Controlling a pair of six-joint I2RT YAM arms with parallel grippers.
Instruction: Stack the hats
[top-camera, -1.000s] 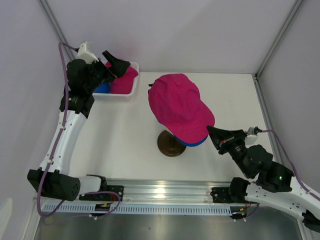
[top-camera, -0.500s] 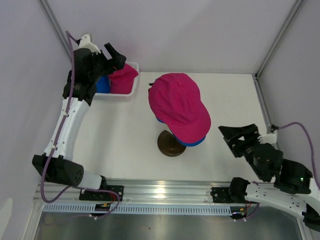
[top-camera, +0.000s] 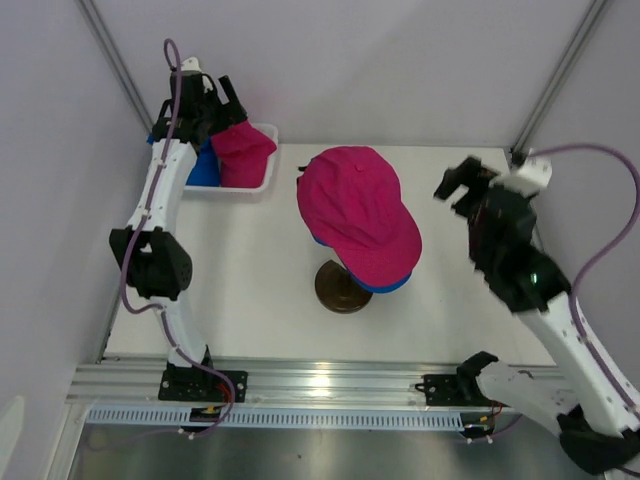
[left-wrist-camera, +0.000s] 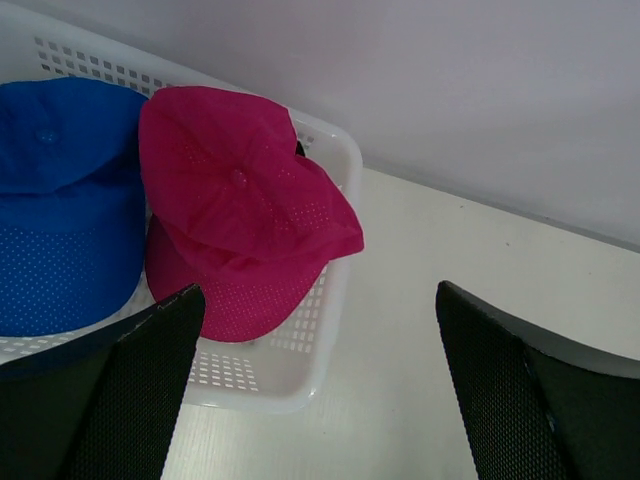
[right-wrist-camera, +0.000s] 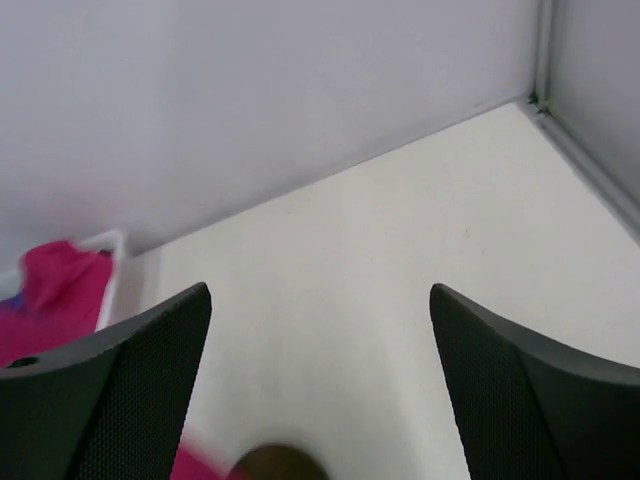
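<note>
My left claw (left-wrist-camera: 320, 385) is open, empty. The pink cap (left-wrist-camera: 240, 205) in the basket (left-wrist-camera: 300, 345) lies just ahead; I should grab it.

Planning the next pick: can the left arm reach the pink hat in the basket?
Probably yes: the left fingers hang open right above the pink hat, uncovered in the basket.

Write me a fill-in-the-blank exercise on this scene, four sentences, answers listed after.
In the white basket, beside the pink hat, lies a second hat coloured ____.
The topmost hat over the dark stand is ____.
The right pincer holds ____.
The left pincer hangs above the ____.
Missing words: blue; pink; nothing; basket.
</note>
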